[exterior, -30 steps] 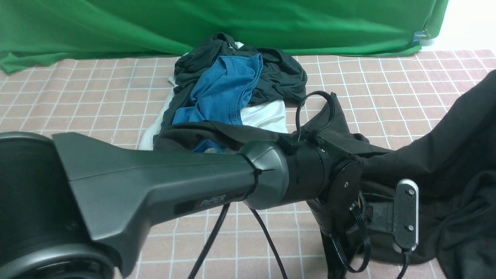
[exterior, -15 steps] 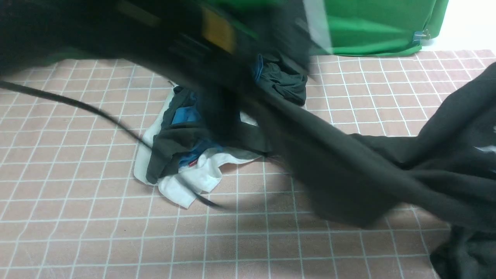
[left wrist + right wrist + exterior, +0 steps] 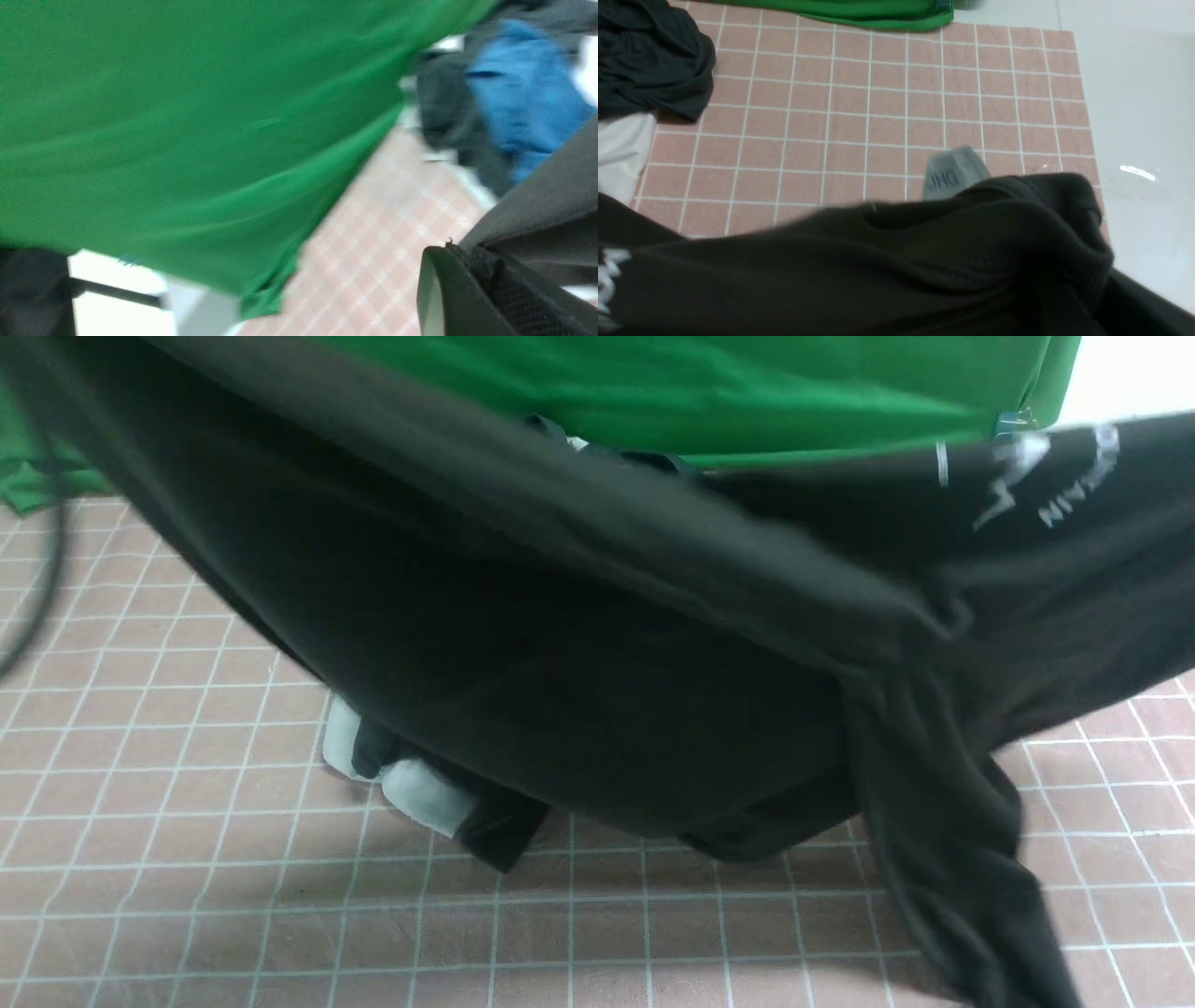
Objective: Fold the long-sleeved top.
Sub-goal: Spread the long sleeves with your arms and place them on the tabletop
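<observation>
Front view: the long-sleeved top [image 3: 597,644] hangs stretched across the frame, lifted above the pink checked cloth [image 3: 233,896], with its white logo [image 3: 1036,485] at the upper right (neither gripper shows here). Left wrist view: the left gripper [image 3: 472,261] is pinched tight on a taut edge of the top, and the blue garment lies beyond. Right wrist view: the right gripper is closed but buried under the top's bunched collar, where a grey label [image 3: 955,172] shows.
</observation>
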Controlling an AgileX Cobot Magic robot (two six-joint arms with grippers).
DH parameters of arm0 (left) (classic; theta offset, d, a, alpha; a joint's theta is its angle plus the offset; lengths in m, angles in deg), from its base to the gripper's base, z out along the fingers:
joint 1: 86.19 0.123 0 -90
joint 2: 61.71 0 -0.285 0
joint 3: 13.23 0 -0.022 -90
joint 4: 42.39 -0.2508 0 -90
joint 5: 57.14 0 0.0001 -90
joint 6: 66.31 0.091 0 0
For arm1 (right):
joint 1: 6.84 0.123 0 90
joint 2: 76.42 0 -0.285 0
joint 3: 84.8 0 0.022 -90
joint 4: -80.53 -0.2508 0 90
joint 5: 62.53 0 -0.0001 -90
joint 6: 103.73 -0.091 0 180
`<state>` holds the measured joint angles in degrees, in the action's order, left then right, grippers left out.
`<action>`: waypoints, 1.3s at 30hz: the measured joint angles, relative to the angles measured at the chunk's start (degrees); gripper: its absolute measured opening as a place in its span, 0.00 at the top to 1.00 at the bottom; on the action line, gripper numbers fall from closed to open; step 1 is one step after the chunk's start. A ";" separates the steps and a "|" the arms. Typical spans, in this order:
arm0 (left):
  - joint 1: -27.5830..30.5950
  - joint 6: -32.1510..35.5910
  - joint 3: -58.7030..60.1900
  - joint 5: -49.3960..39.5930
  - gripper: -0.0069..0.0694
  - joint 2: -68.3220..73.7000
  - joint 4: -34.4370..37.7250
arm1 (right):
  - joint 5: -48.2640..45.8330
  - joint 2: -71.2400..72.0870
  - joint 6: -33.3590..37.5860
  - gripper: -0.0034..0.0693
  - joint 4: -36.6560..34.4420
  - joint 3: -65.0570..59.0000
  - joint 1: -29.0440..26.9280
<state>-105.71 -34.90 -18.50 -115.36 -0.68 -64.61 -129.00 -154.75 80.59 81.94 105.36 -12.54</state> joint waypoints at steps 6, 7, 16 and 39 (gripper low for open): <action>0.17 -9.49 0.00 0.61 0.87 -3.36 -8.75 | -0.13 0.77 0.16 0.85 -1.95 5.13 0.00; -0.15 -9.91 0.00 1.32 0.87 -3.90 -8.98 | -0.08 1.09 0.16 0.85 -2.26 6.56 0.00; -2.75 -10.47 -7.24 3.95 0.87 -4.48 -7.89 | -1.22 3.67 -0.22 0.85 -2.31 14.96 0.00; -2.75 -15.00 32.88 -3.06 0.87 -3.58 12.10 | 3.99 -4.27 -1.39 0.85 -6.23 -24.68 0.00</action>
<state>-108.46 -49.90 14.37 -118.42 -4.26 -52.52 -125.00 -159.02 79.20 75.71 80.68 -12.54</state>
